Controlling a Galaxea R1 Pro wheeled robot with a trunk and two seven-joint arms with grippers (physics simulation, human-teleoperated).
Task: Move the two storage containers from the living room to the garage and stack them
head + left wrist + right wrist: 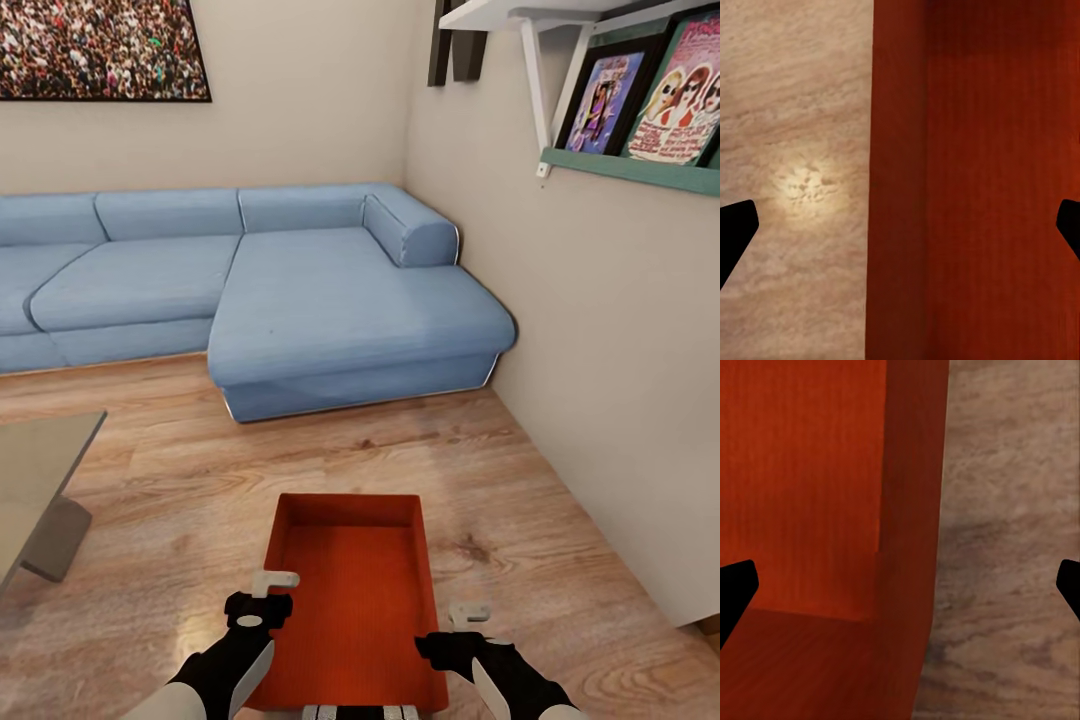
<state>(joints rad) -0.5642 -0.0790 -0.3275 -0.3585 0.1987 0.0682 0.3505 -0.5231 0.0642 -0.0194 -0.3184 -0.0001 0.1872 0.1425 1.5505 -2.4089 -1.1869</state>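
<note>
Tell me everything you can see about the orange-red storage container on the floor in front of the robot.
The storage container is a shallow, rectangular, open-top bin, orange-red, plastic-looking, with low walls and a finely ribbed bottom. It is empty and lies flat on the light wood-plank floor, its long axis pointing toward the blue sofa. The left gripper straddles its left wall and the right gripper its right wall, both with jaws open. Whether the fingers touch the walls cannot be told.
</note>
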